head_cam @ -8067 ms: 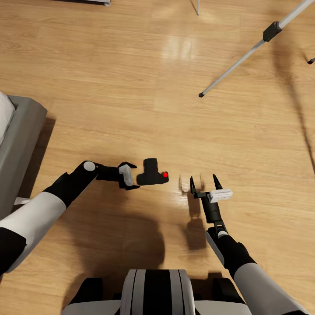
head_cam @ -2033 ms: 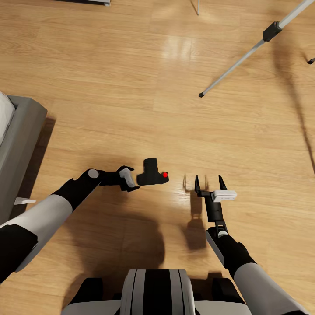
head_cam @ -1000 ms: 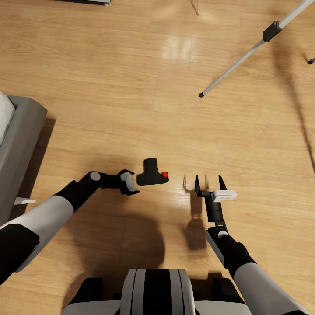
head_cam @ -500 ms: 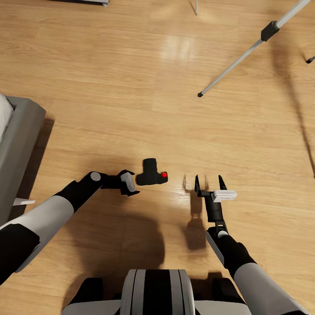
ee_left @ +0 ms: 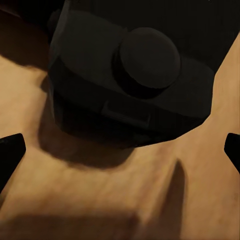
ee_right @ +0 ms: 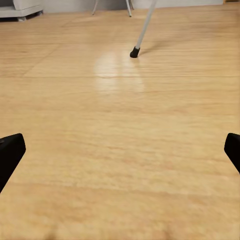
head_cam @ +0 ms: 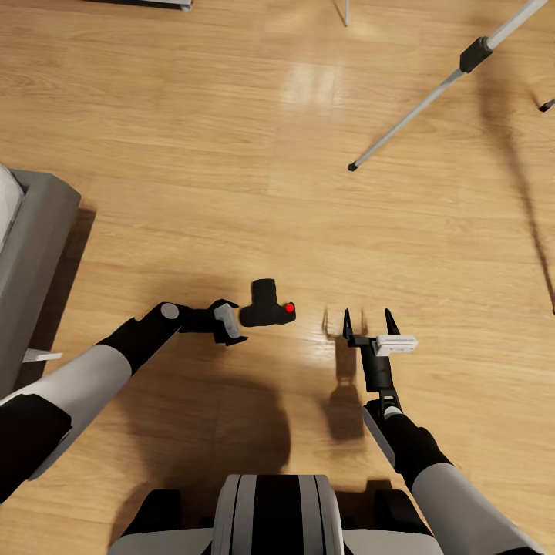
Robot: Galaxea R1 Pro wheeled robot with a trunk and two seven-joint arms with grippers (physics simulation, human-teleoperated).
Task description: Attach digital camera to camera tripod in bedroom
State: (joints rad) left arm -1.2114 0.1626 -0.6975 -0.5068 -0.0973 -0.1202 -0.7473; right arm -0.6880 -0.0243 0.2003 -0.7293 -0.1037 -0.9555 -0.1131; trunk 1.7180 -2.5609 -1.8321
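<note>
Left end effector (head_cam: 233, 322) is seen low over the floor (head_cam: 193, 154), just left of the camera (head_cam: 267, 304); contact with it cannot be judged from the head view. In the left wrist view its two fingertips (ee_left: 11, 152) are spread wide at the frame edges, with only the tips visible, so it is read as open with nothing gripped. The camera (ee_left: 127, 80) is seen between and beyond them, resting on the floor, a round dial on its top toward the wrist camera; its upper part is cut off and lost in dark shadow, so detail is hard to make out. The red button (head_cam: 290, 307) is seen on the camera's right side in the head view.

Right end effector (head_cam: 369, 322) is held right of the camera, apart from it, fingers parted and empty; in the right wrist view only the fingertip ends (ee_right: 10, 150) are caught at the edges.

Tripod (head_cam: 432, 91) is placed farther off at upper right, well apart from the camera. One slanted leg with a black joint and black foot (ee_right: 134, 52) is seen, and only parts of the others; its head is cut off by the frame. A grey bed frame (head_cam: 31, 254) is cropped at the left edge.
</note>
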